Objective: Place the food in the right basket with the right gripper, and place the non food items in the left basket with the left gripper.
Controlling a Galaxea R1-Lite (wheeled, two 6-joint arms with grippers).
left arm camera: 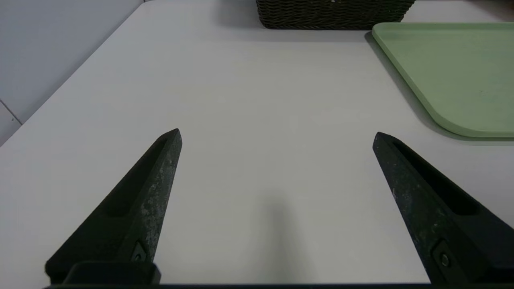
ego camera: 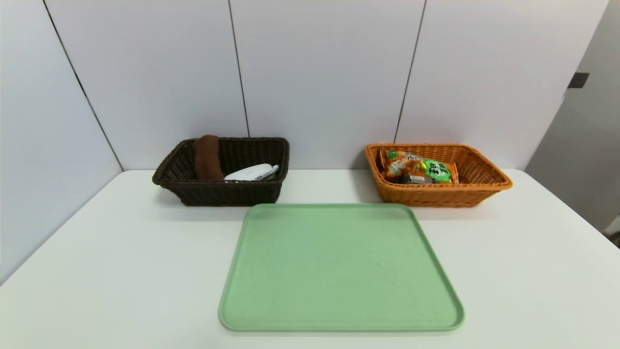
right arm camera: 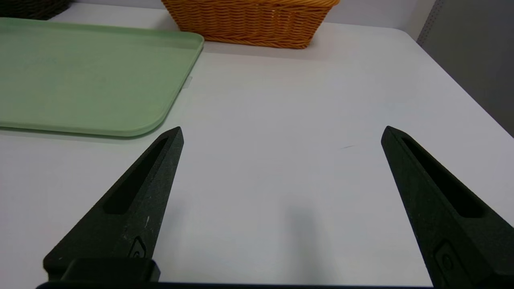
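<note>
From my station I observe a white table (ego camera: pixel 145 261), surface smooth and pale, far corners rounded. Lying flat on it, middle: one green tray (ego camera: pixel 339 266), rectangular, rounded corners, low raised rim. Behind the tray, toward my left: one dark brown wicker basket (ego camera: pixel 232 194), standing upright near the table's far edge. Behind the tray, toward my right: one orange-brown wicker basket (ego camera: pixel 436 196), likewise upright near that edge. The two baskets stand well apart. In my right wrist view I note a faint thin mark (right arm camera: pixel 347 147) on the tabletop.
</note>
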